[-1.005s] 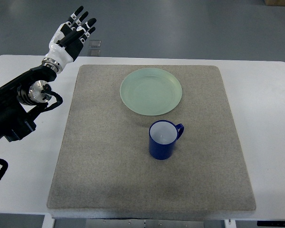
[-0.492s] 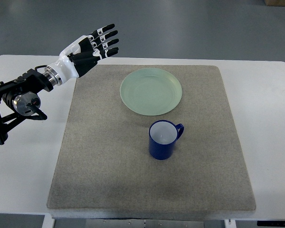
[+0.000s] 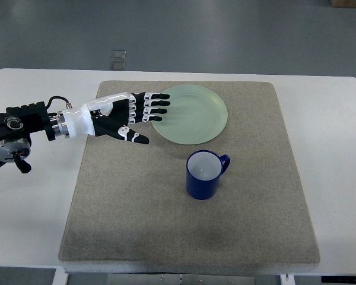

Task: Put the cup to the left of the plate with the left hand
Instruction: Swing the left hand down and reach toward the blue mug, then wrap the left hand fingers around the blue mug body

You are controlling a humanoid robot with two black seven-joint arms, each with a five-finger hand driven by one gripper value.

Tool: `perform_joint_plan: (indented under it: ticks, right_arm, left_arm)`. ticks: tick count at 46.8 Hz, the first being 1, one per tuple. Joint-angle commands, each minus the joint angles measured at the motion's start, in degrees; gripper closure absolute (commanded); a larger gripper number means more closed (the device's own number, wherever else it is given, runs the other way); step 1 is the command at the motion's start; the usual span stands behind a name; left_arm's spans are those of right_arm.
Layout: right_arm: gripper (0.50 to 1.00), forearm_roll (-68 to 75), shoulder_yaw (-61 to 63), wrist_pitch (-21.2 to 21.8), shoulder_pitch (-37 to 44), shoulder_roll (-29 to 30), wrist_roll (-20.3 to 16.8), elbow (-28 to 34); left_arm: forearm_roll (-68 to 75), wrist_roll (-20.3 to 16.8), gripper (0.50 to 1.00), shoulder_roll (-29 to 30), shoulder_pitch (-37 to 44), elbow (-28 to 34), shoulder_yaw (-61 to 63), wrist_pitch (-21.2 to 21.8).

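A blue cup (image 3: 204, 174) with a white inside stands upright on the grey mat, its handle pointing right, just in front of a pale green plate (image 3: 193, 117). My left hand (image 3: 143, 117) reaches in from the left, open, fingers stretched toward the plate's left rim and partly over it, thumb pointing toward the cup. It holds nothing and is well apart from the cup, up and to its left. The right arm does not show.
The grey mat (image 3: 166, 225) covers most of the white table (image 3: 338, 154). A small clear object (image 3: 118, 56) lies on the floor beyond the table's far edge.
My left hand has swung down from beyond the table's far left corner and to the right, over the mat, and now reaches the plate's left rim. Cup and plate have not moved.
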Motion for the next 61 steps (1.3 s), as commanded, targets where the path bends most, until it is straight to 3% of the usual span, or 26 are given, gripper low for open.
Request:
perform_joint_plan:
  ticks: [1,22,61]
  right_arm:
    - [0.568,0.0,0.0,-0.01,0.0,0.0,0.0,0.0]
    - [0.568,0.0,0.0,-0.01,0.0,0.0,0.0,0.0]
    - [0.568,0.0,0.0,-0.01,0.0,0.0,0.0,0.0]
  left_arm:
    - [0.31,0.0,0.506,0.03,0.2,-0.3,0.06,-1.85]
    - [1.98,0.0,0.506,0.73,0.64,-0.56,2.87,-2.4]
    - [9.36,0.0,0.504,-7.0,1.52,1.63,2.7,-2.4]
